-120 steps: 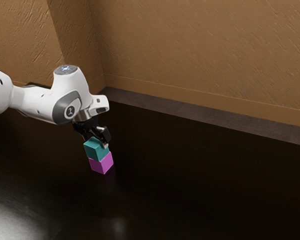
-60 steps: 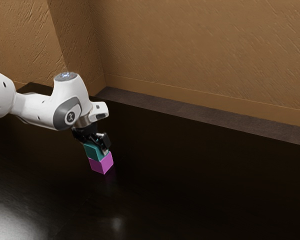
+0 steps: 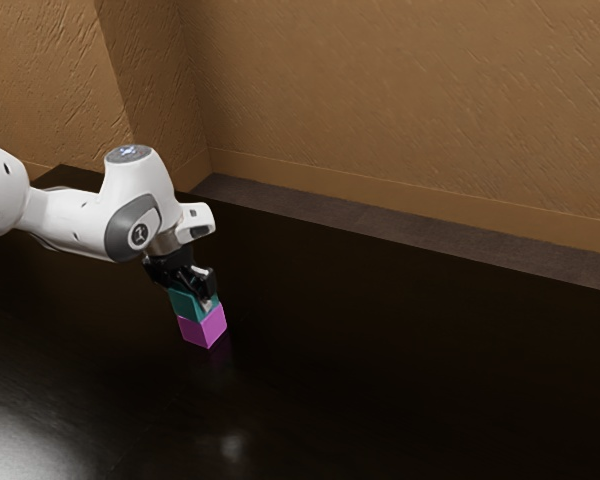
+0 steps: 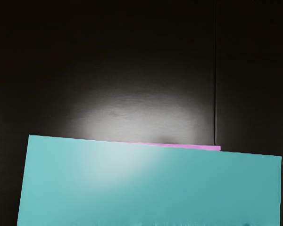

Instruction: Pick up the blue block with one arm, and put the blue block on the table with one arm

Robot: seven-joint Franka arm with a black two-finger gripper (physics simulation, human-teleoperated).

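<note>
Start closest to the hand, with the smooth, hard-looking blue-green block (image 4: 151,188), presumably the blue one named in the task. Find it directly beneath the black gripper (image 3: 194,296), resting on the square-edged magenta block (image 3: 203,328) and well within the reach of the jaws. Cannot fairly tell, with the far side hidden, whether to call the jaws apart or clamped on it. Expect a light, stiff body, unlikely to dent or squash, though perhaps a little slippery on such flat faces. Hold across two opposite upright sides, around mid-height, clear of the magenta block, so as not to drag it along. Lift straight up before moving sideways.

Read no clear long axis: looks close to a cube, standing upright with a flat top. Appears turned slightly against the hand, judging by the sloping edge in the wrist view, and not quite flush with the magenta block, to go by the thin uneven strip of pink past that edge. Square up before setting down.

Farther out, see the dark, glossy bench (image 3: 360,350) beside the stack, roomy enough for placing; beyond that, the textured brown wall (image 3: 400,100).
</note>
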